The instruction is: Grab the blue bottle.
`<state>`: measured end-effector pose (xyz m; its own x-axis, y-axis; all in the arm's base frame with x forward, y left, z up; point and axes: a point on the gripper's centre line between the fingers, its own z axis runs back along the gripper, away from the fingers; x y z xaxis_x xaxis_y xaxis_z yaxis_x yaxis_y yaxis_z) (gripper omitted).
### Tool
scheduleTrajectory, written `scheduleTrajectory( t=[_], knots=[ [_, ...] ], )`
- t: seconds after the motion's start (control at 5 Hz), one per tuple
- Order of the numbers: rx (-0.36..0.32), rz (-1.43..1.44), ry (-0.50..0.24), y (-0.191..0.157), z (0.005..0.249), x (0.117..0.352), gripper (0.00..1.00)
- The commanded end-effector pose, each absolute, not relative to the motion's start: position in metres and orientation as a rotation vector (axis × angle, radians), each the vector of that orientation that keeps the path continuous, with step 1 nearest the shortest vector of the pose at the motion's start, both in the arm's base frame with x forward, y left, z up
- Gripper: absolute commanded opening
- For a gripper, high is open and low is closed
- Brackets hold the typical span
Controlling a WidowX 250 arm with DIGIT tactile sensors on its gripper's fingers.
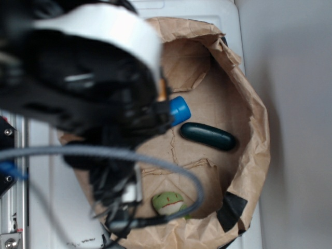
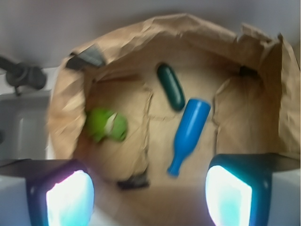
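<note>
Wrist view, foreground: two glowing fingertip pads (image 2: 70,197) of the gripper (image 2: 149,195), one at lower left and one at lower right, set wide apart with nothing between them and nothing touched. Behind and below them, from left to right: crumpled brown paper bag (image 2: 66,89) with rolled rim; bright green toy (image 2: 106,125) on the bag floor near the left wall; dark green capsule (image 2: 170,86), oblong, tilted; blue bottle (image 2: 189,134), lying flat on the brown floor. Bottle form: smooth bright blue plastic, wide cylindrical body tapering to a narrow neck with a flared tip, body end toward upper right, neck toward lower left, pointing into the gap between the pads. Capsule just beside the bottle's body end; whether the two touch cannot be told. Bare paper floor on both long sides of the bottle; torn bag wall well to its right.

Exterior view, left to right: blurred black and white arm (image 1: 88,67) covering the upper left of the frame, grey cable (image 1: 104,153) looping below; only the blue bottle's butt end (image 1: 179,110) emerging at the arm's edge; green toy (image 1: 167,203) near the lower rim; capsule (image 1: 208,136) to the right; bag rim (image 1: 259,140) close along the right side; pale grey surface (image 1: 295,124) beyond.
</note>
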<state>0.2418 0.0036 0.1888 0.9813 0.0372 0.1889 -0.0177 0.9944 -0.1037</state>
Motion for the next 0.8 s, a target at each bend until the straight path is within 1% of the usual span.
scheduleTrajectory(
  t=[0.0, 0.4, 0.6],
  knots=[
    [-0.095, 0.042, -0.257, 0.011, 0.206, 0.249, 1.0],
    [-0.095, 0.042, -0.257, 0.011, 0.206, 0.249, 1.0],
    [-0.012, 0.036, -0.266, 0.017, 0.157, 0.248, 1.0]
  ],
)
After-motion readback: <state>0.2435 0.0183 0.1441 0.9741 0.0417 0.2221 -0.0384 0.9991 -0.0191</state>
